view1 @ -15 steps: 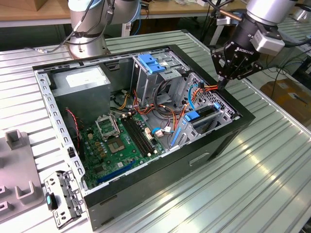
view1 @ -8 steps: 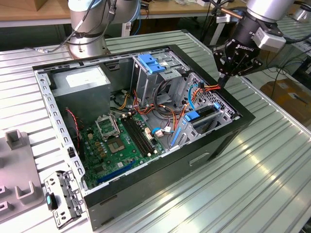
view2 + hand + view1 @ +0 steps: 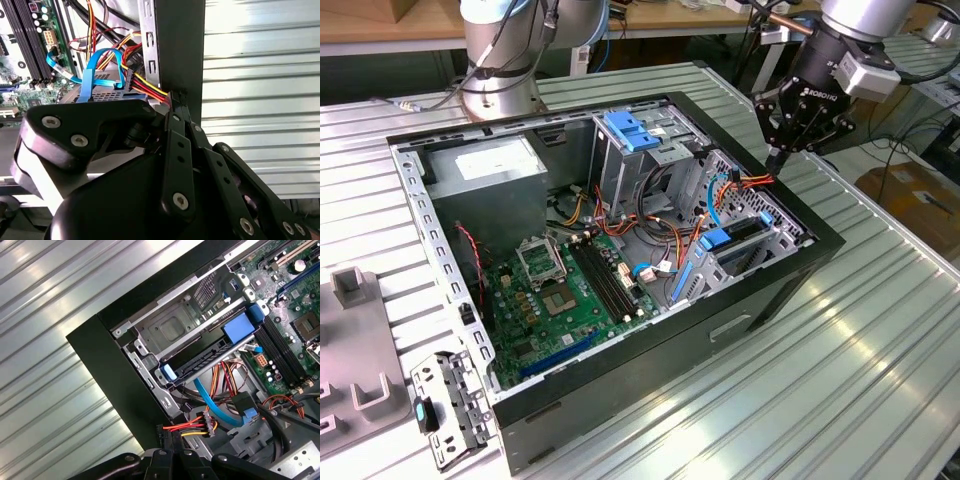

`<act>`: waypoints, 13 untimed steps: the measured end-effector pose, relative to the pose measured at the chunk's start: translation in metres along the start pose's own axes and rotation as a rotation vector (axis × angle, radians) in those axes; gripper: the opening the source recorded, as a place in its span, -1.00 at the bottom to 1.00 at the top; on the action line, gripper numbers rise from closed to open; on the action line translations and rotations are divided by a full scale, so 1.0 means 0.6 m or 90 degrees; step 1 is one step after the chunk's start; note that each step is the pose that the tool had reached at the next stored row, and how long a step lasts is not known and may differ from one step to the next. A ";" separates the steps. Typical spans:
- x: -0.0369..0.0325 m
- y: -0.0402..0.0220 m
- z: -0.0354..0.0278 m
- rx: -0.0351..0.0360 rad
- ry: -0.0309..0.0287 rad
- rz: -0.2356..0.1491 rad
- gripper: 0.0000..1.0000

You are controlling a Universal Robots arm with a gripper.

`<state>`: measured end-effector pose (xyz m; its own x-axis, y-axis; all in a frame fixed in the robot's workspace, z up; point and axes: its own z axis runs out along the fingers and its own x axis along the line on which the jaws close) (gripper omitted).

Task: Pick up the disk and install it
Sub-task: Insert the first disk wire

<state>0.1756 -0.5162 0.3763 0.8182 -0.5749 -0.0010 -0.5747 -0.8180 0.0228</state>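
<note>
Tool (image 3: 776, 155) first: its fingers are drawn together, tips right at the red-and-yellow power lead (image 3: 147, 89) beside the case wall (image 3: 180, 45); you cannot tell whether they pinch it. The disk (image 3: 205, 360) sits in the lower bay (image 3: 172, 330) between its blue rails (image 3: 168, 373). Your likely trouble: a snagged lead would be dragged along, or the tips could clip the wall.

Disk (image 3: 210, 357): seated in its bay. The metal cage (image 3: 172, 330) hides the label and most of the body, leaving one dark edge and the blue rails exposed.
End effector (image 3: 167, 436): body cut off by the frame edge in both wrist views.
Robot arm (image 3: 500, 60): upper part cut off in the exterior view.
Circuit board (image 3: 570, 290): markings too small to tell.
</note>
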 end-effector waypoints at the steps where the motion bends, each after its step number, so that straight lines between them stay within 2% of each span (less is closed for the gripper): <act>1: 0.000 0.000 0.000 0.0000 0.0001 0.000 -0.79; 9: 0.000 0.000 0.000 0.0002 0.0004 0.000 -0.79; 12: 0.000 0.000 0.000 0.0047 0.0108 0.001 -0.79; 13: 0.000 0.000 0.000 0.0053 0.0116 0.001 -0.79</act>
<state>0.1756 -0.5162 0.3763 0.8172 -0.5760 0.0172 -0.5763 -0.8171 0.0146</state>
